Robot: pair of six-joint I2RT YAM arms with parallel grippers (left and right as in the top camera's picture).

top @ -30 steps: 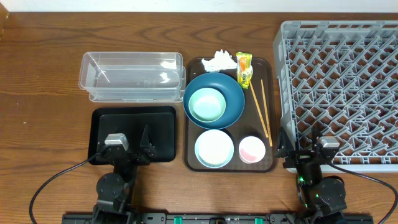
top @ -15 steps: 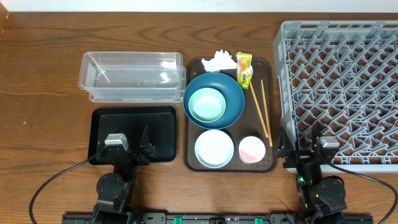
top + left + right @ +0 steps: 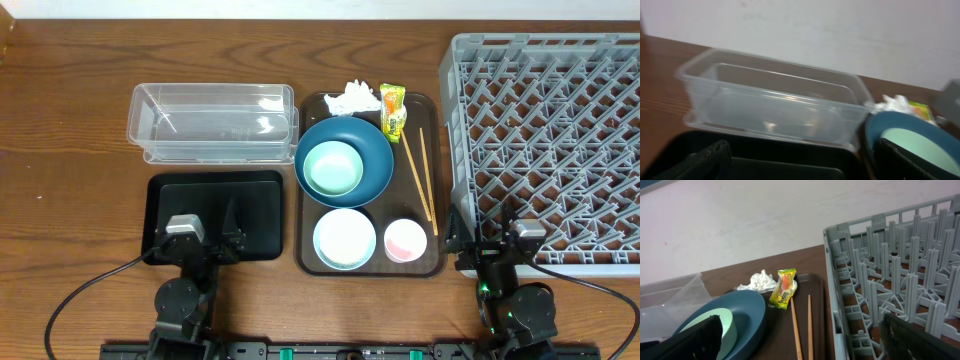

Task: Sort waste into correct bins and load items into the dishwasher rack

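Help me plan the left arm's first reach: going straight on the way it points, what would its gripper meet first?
Probably the clear tub, at its near wall: the left gripper, jaws open, points at it across the black tray. Height is hard to judge, so it might pass over the rim.

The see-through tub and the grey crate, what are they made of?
The clear tub looks like glossy plastic: transparent, with bright glints on its walls. The grey crate seems to be moulded matte plastic: one even, dull grey across frame and pegs.

Overhead top-down; wrist views low, forward
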